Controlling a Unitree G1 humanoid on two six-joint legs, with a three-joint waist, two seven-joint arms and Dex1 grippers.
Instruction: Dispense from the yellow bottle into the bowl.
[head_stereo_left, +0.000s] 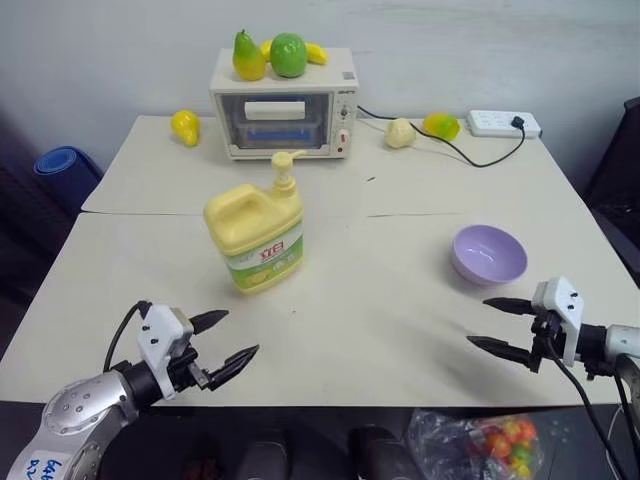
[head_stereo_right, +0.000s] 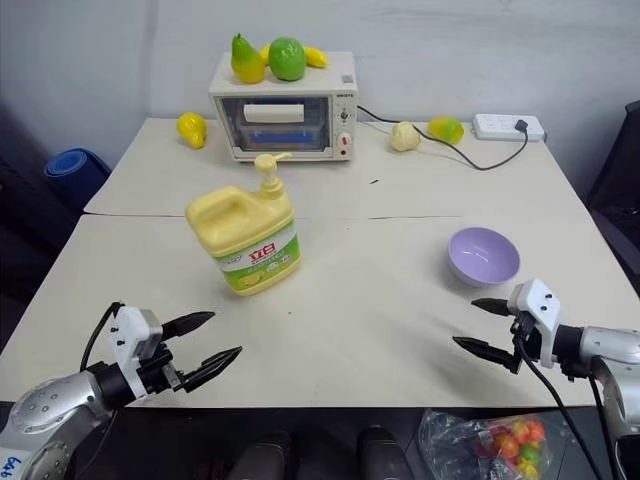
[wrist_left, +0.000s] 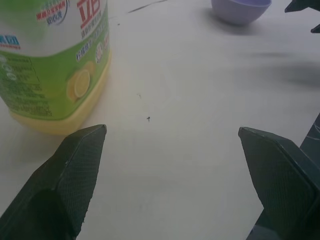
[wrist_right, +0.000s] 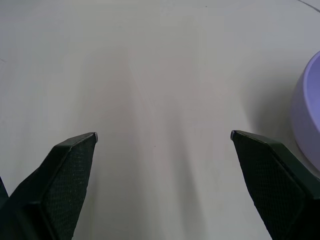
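- The table (head_stereo_left: 400, 300) is set with a toaster oven (head_stereo_left: 284, 105) at its far edge; toy fruits (head_stereo_left: 268, 55) are piled on the oven's top, and more lie on the table to either side of it.
- The yellow bottle (head_stereo_left: 257, 229) is found upright near the table's middle, slightly to the robot's left, with its pump nozzle pointing toward the right and its label turned toward the robot.
- The bowl (head_stereo_left: 488, 253) is placed well apart from the bottle, on the robot's right, upright and apparently empty.
- The left gripper (head_stereo_left: 226, 340) is held low over the near edge, short of the bottle, its two fingers spread wide and nothing grasped.
- The right gripper (head_stereo_left: 502, 324) is held just short of the bowl, likewise spread wide and empty.
- The step in hand is judged to be the approach: nothing has yet been dispensed.
- Bowl and nozzle should be brought together first, the bowl taken by its rim and set under the spout.
- The bottle should be steadied while the pump is pressed straight down, lest the jug tip.
- The bottle's far side is hidden, and in the left wrist view its top is cut off.
- The label's small print cannot be made out.
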